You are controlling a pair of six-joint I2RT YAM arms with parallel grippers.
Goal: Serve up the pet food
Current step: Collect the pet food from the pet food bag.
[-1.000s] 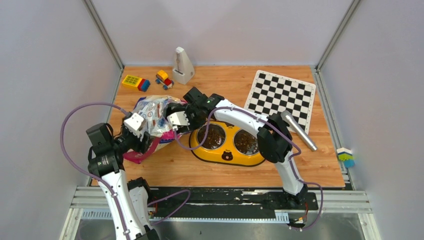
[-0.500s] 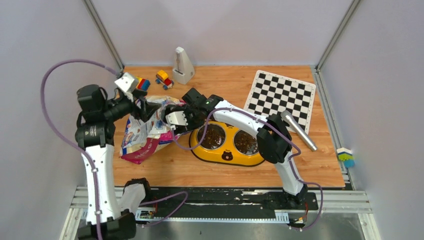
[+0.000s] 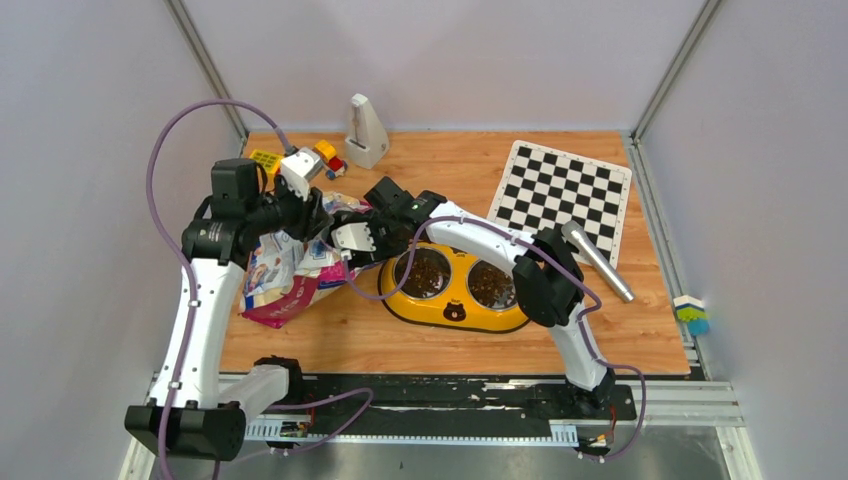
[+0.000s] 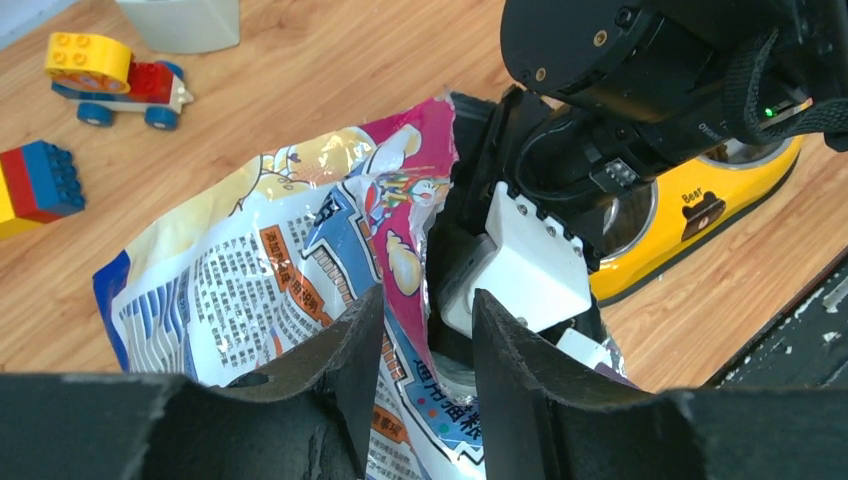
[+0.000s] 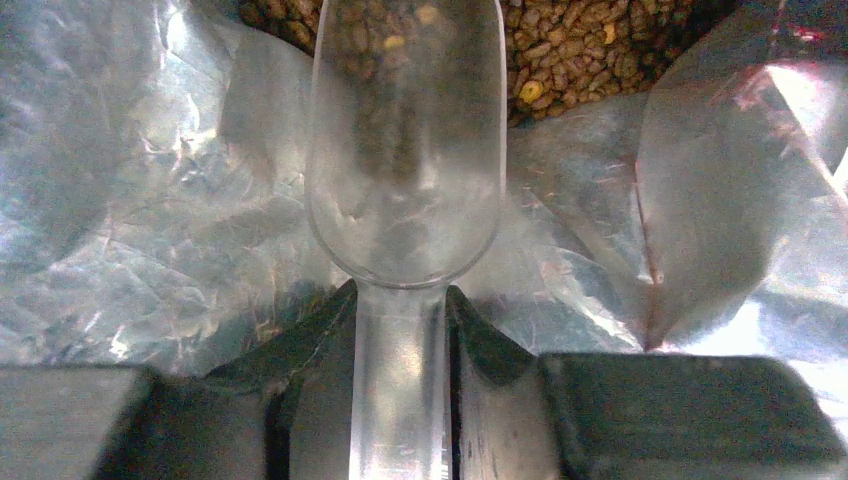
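Both busy: right tool (image 5: 400,300) clamps the scoop (image 5: 405,170), sunk in the bag (image 4: 250,270) at the kibble (image 5: 600,50); left tool (image 4: 428,320), jaws apart, straddles the bag's lip (likely to spread it).

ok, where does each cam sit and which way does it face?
Top external: fixed above and behind the robot, facing down at the table; left arm and right arm both show, meeting at the bag.
Left wrist: on the left arm, facing down at the bag's printed side; left fingers in the foreground.
Right wrist: inside the bag, facing along the clear scoop toward the kibble; right fingers grip the handle.
Shared: top and left wrist both show bag, yellow feeder, toy car.
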